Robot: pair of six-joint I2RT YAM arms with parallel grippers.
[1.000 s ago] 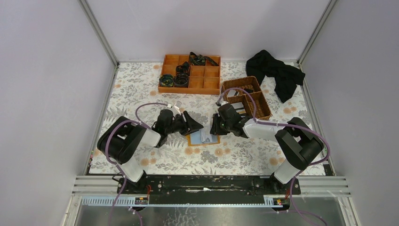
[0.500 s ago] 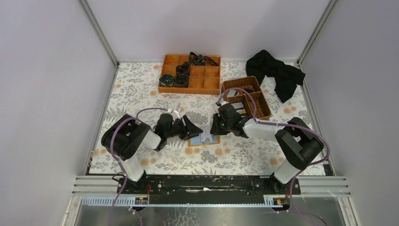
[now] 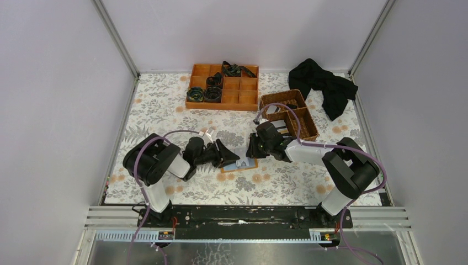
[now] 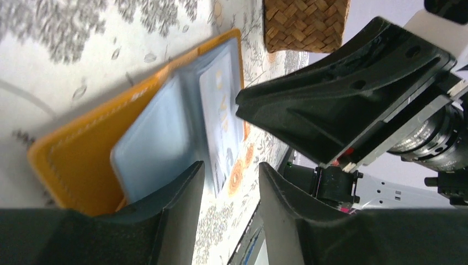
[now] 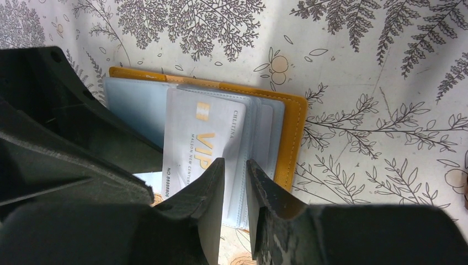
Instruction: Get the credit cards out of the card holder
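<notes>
Straddling the VIP card point(image 5: 204, 132) edge, the right gripper point(image 5: 235, 164) fingers sit narrow; can't tell if clamped. On the left gripper point(image 4: 229, 168), fingers half apart above the card's corner. The card holder point(image 5: 291, 138) lies open, flat on the floral table point(image 5: 359, 55) between both grippers, card poking past its rim.

Camera layout
Overhead is looking down from six o'clock; wrist cameras are both framing the card holder point(image 5: 291, 135) closely.
</notes>
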